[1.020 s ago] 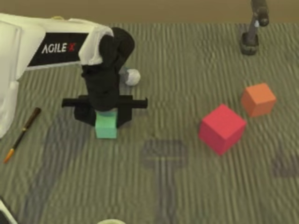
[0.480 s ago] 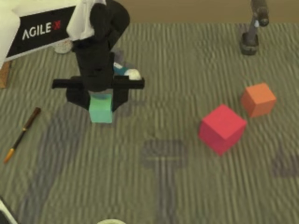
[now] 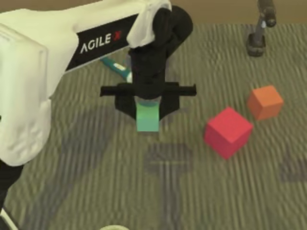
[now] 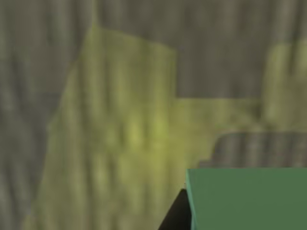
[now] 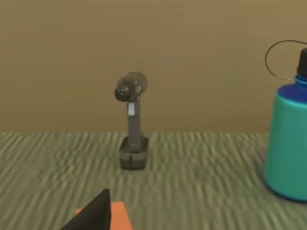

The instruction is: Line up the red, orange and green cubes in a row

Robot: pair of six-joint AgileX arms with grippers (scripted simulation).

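Observation:
My left gripper (image 3: 147,114) is shut on the mint-green cube (image 3: 147,118) and holds it above the mat, left of the table's middle. In the left wrist view the green cube (image 4: 247,199) fills the corner beside one black finger (image 4: 176,216). The crimson-red cube (image 3: 228,132) lies to the right, turned cornerwise. Just beyond it to the right sits the orange cube (image 3: 265,101). My right arm is out of the top view. A dark part of my right gripper (image 5: 95,215) shows in the right wrist view, in front of the orange cube (image 5: 120,218).
A grey power drill (image 3: 259,28) stands upright at the back right, also seen as the drill (image 5: 132,127) in the right wrist view. A teal-blue bottle (image 5: 289,139) stands near it. A teal-handled tool (image 3: 115,67) lies under my left arm. A pale rim (image 3: 114,227) shows at the front edge.
My left arm has carried the green cube to the right, toward the red cube. The red and orange cubes have not moved.

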